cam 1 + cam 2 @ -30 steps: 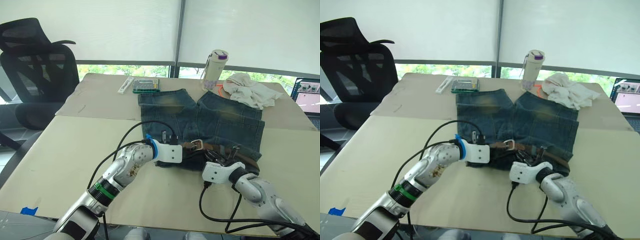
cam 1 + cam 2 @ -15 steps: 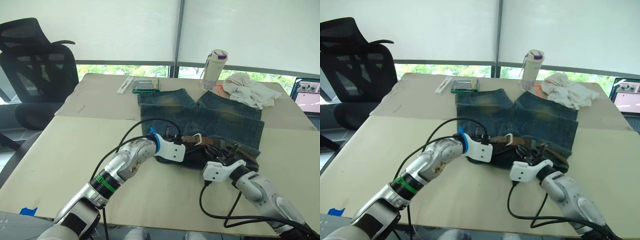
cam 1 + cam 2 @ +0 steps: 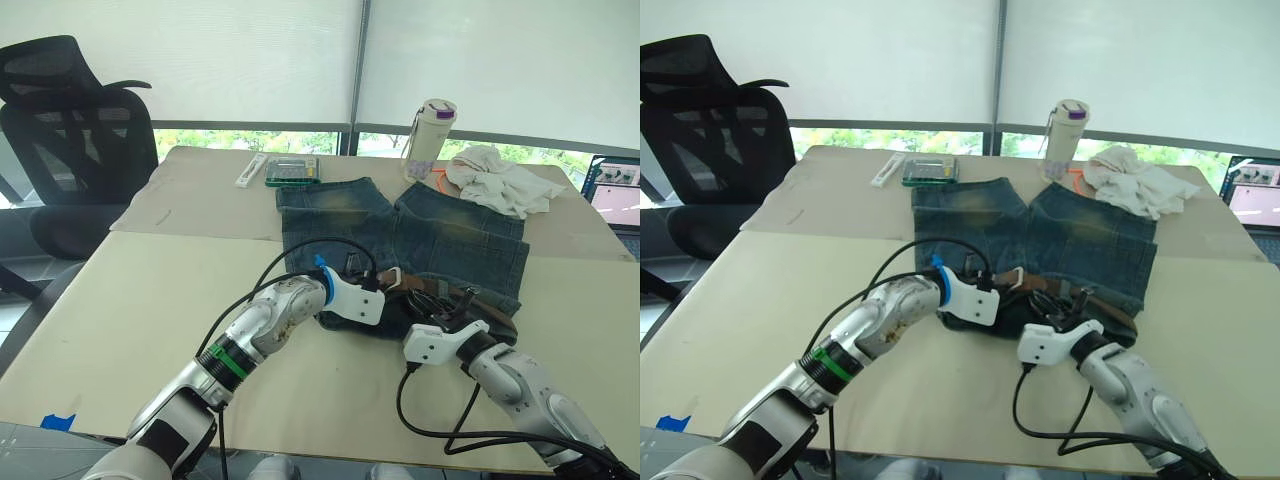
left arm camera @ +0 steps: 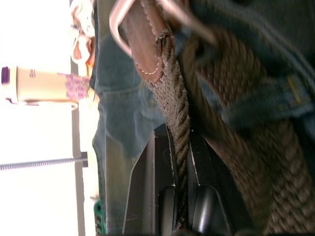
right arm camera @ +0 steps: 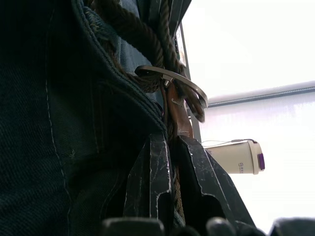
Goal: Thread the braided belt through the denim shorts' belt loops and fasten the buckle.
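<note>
- the denim shorts [image 3: 440, 235] lie flat on the counter [image 3: 130, 290] with the waistband towards me, so both my arms can work along it.
- the braided belt [image 3: 470, 300] runs along that waistband, and the buckle [image 3: 390, 277] sits near its middle, just beyond my left gripper [image 3: 372, 296].
- my left gripper [image 4: 179, 162] is clamped on the woven strap just behind the leather end that carries the buckle [image 4: 120, 29]; i judge i hold it there to steer the buckle end for fastening.
- my right gripper [image 5: 172, 147] is closed on the belt [image 5: 152, 44] too, with denim pressed against one finger; this probably keeps the strap taut from the other side.
- the head views show how the whole layout sits: shorts spread out, a bottle [image 3: 428, 137] and a white cloth [image 3: 500, 180] at the far edge, a chair [image 3: 60, 150] to my left.
- the wrist views show what the head views cannot: the strap pinched between the fingers [image 4: 152, 182], and a belt loop [image 4: 261, 96] crossing the belt close by, so at least part of the threading looks done.
- whether the prong is engaged, i cannot tell.
</note>
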You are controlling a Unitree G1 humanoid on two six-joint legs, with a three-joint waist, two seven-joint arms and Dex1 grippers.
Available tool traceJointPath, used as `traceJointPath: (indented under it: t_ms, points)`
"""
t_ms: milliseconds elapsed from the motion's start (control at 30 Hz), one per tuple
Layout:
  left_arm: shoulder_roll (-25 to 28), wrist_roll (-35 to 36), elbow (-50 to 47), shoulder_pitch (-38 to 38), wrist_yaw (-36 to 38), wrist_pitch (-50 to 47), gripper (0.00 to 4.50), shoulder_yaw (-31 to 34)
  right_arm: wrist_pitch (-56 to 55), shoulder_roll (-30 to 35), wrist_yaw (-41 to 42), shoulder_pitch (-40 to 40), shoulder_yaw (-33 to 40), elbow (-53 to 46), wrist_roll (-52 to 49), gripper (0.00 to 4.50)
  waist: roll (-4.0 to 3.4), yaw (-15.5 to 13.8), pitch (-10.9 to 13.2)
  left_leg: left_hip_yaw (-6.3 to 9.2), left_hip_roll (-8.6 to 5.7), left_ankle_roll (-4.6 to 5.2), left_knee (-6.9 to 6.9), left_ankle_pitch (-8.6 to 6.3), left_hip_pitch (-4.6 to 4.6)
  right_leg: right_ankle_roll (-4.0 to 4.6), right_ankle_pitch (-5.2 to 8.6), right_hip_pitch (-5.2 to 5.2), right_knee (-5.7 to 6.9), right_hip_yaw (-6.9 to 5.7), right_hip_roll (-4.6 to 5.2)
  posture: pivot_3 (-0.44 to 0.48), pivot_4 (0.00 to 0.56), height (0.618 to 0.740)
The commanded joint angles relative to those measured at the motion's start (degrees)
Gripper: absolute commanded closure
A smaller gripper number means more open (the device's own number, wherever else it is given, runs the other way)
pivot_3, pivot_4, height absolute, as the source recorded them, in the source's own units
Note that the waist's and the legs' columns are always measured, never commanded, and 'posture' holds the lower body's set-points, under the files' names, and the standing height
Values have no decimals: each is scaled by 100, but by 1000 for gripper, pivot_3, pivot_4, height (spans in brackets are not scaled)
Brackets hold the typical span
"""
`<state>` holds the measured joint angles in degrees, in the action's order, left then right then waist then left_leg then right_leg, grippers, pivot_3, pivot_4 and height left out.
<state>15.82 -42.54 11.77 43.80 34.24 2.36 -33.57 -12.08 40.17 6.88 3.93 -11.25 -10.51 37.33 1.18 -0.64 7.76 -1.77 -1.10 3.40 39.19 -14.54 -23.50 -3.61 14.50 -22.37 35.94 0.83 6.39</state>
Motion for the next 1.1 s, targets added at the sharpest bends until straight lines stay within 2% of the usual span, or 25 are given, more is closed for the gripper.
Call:
traceJointPath:
  t_ms: [33, 167, 300, 500, 567, 700, 833, 900, 1000, 1100]
  points:
    - [-266, -7, 114, 250, -167, 123, 4500, -84, -316, -61, -37, 192, 60, -199, 21, 4470, 0, 0, 0, 0, 0, 0, 0, 0, 0, 0, 0, 0, 0, 0, 0, 0, 150, 740]
    - [-554, 146, 295, 292, -296, 89, 4500, 6, -382, -117, -6, 180, 73, -175, -6, 4470, 0, 2, 0, 0, 0, 0, 0, 0, 0, 0, 0, 0, -1, 0, 0, 0, 150, 740]
    - [-1046, 612, 447, 142, -443, -113, 4500, 275, -442, -200, 62, 94, 67, -167, -187, 4470, 0, -2, 0, 0, 1, 0, 0, 0, 0, 0, 0, -1, 1, 0, -1, 0, 150, 740]
    - [-1225, 898, 548, -117, -454, -148, 4500, 361, -363, -386, 302, -68, 281, -265, -763, 4470, 0, -2, 0, 0, 0, 0, 0, 0, 1, 0, 0, 0, 1, 1, 1, 0, 150, 740]
    - [-1282, 1001, 579, -207, -484, -180, 4500, 403, -125, -411, 866, -184, 329, -360, -1444, 3551, 0, -9, 0, 1, 0, 0, 0, 0, 1, 0, 0, 1, 1, 0, 1, 0, 150, 740]
    - [-1335, 1153, 600, -310, -516, -120, 4500, 453, 106, -477, 1477, -398, 652, -559, -2490, 2199, 0, -13, 0, 2, -1, 2, 1, -1, 1, 0, 0, 4, -1, 1, 4, 0, 150, 740]
    - [-1290, 1177, 656, -367, -555, -20, 4500, 390, 1628, -684, 2030, -581, 1407, -1066, -4201, 826, 0, -16, 0, 3, 1, 2, 1, -1, 1, 0, 0, 6, -1, 0, 4, 0, 150, 740]
    - [-1250, 1171, 696, -401, -580, 11, 4500, 362, 2421, -491, 2396, -654, 1917, -1331, -4994, 192, 0, -19, 0, 3, 4, 3, 1, -2, 1, 1, 0, 6, 1, 1, 5, 0, 150, 740]
    - [-1204, 1188, 743, -430, -594, 45, 4500, 338, 2819, -47, 2731, -566, 2510, -1365, -5385, 192, 0, -30, 0, 5, 3, 5, 1, -3, 0, 0, 0, 6, 0, 1, 9, 0, 150, 740]
    - [-1186, 1204, 747, -444, -607, 56, 4500, 315, 2308, 383, 2783, -452, 2270, -1156, -4628, 192, -1, -18, 0, 5, 3, 5, 0, -3, 3, 0, 0, 6, -1, 1, 7, 0, 150, 740]
